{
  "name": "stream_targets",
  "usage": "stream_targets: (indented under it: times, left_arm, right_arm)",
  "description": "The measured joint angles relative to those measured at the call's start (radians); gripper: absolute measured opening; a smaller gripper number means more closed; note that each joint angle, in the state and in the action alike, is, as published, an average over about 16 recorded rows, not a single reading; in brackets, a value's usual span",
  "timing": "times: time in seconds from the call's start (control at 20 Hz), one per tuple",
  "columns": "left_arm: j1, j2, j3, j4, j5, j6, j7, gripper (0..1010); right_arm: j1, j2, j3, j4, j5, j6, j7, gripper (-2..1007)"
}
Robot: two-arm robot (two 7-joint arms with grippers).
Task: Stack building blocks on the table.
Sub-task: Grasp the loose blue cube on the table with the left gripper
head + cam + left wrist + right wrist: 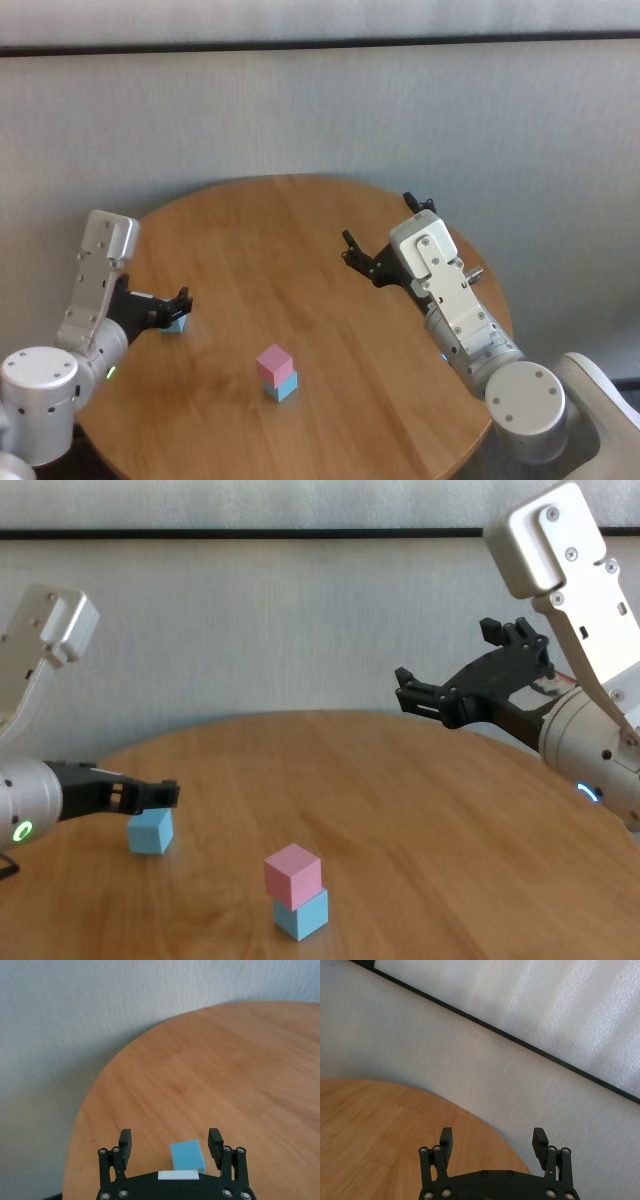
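Spread wide, the black fingers (125, 1146) of the left gripper (170, 1146) hovered above a small matte light-blue cube (188, 1155), which sat below them, nearer one finger. That gripper (178, 305) was low over the left part of the large round wooden table (330, 230) with its warm orange-brown grain, the loose cube (150, 831) resting on the tabletop (420, 810) under the fingertips (165, 793).

Near the table's front centre, a small matte pink cube (274, 363) stood on top of a second light-blue cube (284, 386), the pair slightly twisted relative to each other (293, 871).

On the right side, the right gripper (455, 675) hung raised above the table, well apart from the blocks, its fingers (446, 1138) also parted wide and holding nothing.
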Motion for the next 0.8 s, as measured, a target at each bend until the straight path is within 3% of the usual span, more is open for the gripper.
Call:
stream_targets:
  times: [0.8]
  left_arm:
    - [-0.043, -0.048, -0.030, 0.099, 0.011, -0.037, -0.027, 1002]
  right_arm:
    - [0.000, 0.000, 0.000, -0.001, 0.001, 0.001, 0.001, 1004]
